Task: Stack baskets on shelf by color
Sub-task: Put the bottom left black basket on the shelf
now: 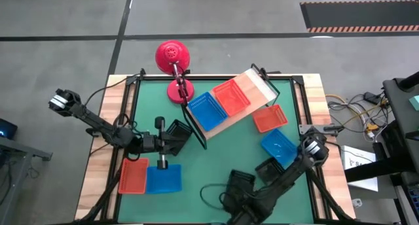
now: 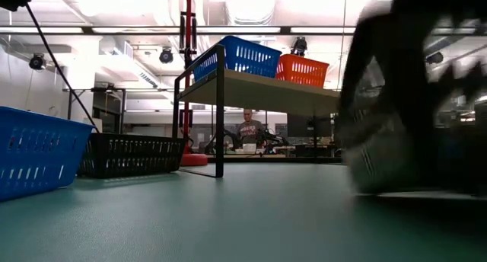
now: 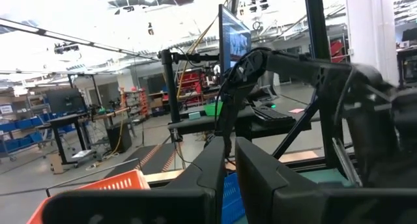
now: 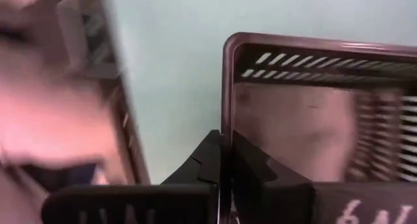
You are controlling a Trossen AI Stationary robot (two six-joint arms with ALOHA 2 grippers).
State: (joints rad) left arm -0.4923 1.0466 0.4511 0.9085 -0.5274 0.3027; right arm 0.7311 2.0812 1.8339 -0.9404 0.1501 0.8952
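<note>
The wooden shelf (image 1: 255, 87) stands askew at the far middle. A blue basket (image 1: 206, 112) and a red basket (image 1: 230, 97) sit on it. My right gripper (image 4: 227, 162), at the near middle (image 1: 239, 197), is shut on a black basket (image 1: 239, 184); that basket shows large and blurred in the low view (image 2: 411, 94). My left gripper (image 3: 229, 178) is raised, its fingers together with nothing seen between them, beside another black basket (image 1: 179, 133) that rests on the mat by its bottom (image 2: 129, 155). My right gripper pinches one side wall of the black basket at its rim (image 4: 225, 107), near a corner. One finger (image 4: 257, 168) is inside the basket and the other (image 4: 205, 160) outside. The fingers come from above, pointing down at the mat. Whether the basket is clear of the table does not show.
On the mat lie a red basket (image 1: 134, 175) and a blue one (image 1: 163, 179) at the near left, a red (image 1: 270, 118), a blue (image 1: 280, 145) and a black one (image 1: 268, 168) at the right. A red lamp (image 1: 173, 58) stands at the far edge.
</note>
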